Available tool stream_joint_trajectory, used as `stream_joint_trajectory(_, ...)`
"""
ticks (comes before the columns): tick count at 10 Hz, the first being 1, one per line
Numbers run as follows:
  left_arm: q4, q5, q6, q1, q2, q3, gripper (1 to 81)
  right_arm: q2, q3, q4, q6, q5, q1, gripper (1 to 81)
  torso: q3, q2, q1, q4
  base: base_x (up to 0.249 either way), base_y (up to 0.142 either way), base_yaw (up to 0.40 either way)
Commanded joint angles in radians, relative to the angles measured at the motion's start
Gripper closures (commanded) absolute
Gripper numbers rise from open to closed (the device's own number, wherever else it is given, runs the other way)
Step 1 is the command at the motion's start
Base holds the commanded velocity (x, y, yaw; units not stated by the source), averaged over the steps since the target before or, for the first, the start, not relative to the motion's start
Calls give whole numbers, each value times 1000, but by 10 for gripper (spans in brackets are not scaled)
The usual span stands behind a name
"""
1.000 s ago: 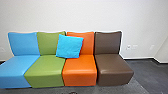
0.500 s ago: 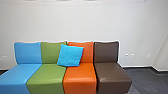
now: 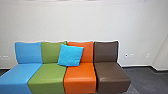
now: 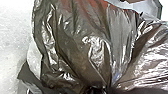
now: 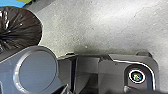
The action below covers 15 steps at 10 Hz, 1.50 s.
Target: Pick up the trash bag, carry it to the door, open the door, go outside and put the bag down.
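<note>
One couch [image 3: 80, 74] is ahead, and the bag [image 4: 75, 47] is in front of it. The bag looks thin, soft and slippery, maybe light. I'd hold the bunched part [image 4: 109, 82] so it won't rip. I can't tell if either gripper is open or closed.

Head cam moved, furniture didn't. Vs 1.0 s ago: blue chair [image 3: 28, 52], green chair [image 3: 47, 75], orange chair [image 3: 80, 75], brown chair [image 3: 110, 72] and the blue cushion [image 3: 70, 55] all sit lower in view. Row of backrests spans less width. More wall [image 3: 75, 22] above, pale strip [image 3: 75, 2] now in along the top. Vs 0.5 s ago: blue chair's outer edge a touch further inward.
</note>
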Motion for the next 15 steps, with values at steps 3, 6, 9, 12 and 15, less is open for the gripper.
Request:
stream_joint_trajectory(3,-15,7,73,56,-20,12,811,4,-43,-10,-8,10,-13,10,1,171,-111,0,0,0,0)
stream_joint_trajectory(6,-15,-44,73,123,-23,-25,811,16,-69,-25,-8,12,-34,10,1,279,-180,0,0,0,0)
stream_joint_trajectory(9,-14,-44,94,188,56,-151,811,55,-109,-27,-8,9,-44,10,1,388,-251,0,0,0,0)
stream_joint_trajectory(12,-14,-45,94,218,136,-252,811,98,-174,-30,-10,9,-58,10,101,494,-319,0,0,0,0)
stream_joint_trajectory(15,-14,-44,116,227,178,-306,811,145,-256,-31,-10,7,-80,10,162,574,-370,0,0,0,0)
